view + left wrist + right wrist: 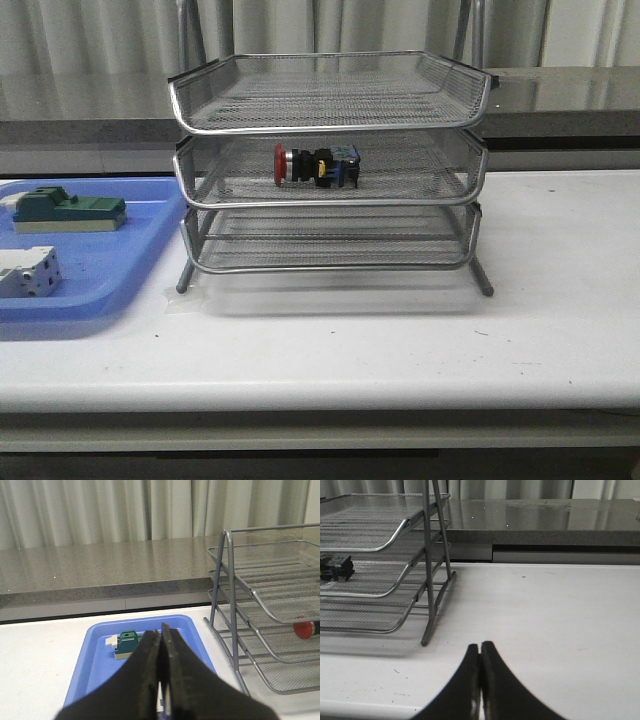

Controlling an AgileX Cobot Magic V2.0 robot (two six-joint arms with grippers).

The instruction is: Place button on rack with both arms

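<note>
Button (315, 166) placement reads plainly from the front: it lies on its side on the middle tier of the rack (330, 160), red head to the left and blue rear block to the right, roughly centred on the mesh.

White table (540, 320) carries everything. Largest on it is the silver three-tier wire-mesh rack, standing on its legs near the middle, with the top and bottom tiers bare. Just to its left sits a flat blue plastic tray (90, 290), close beside the rack's left leg. On that tray a green block (68, 210) lies toward the back, and a white-grey terminal block (28, 272) lies nearer the front edge, apart from the green one.

From its wrist camera, the left gripper (160, 680) is held back in front of the blue tray with its fingers pressed together and nothing between them. Likewise the right gripper (480, 680) is held back in front of the rack, its fingers closed together and empty, well apart from the button.
</note>
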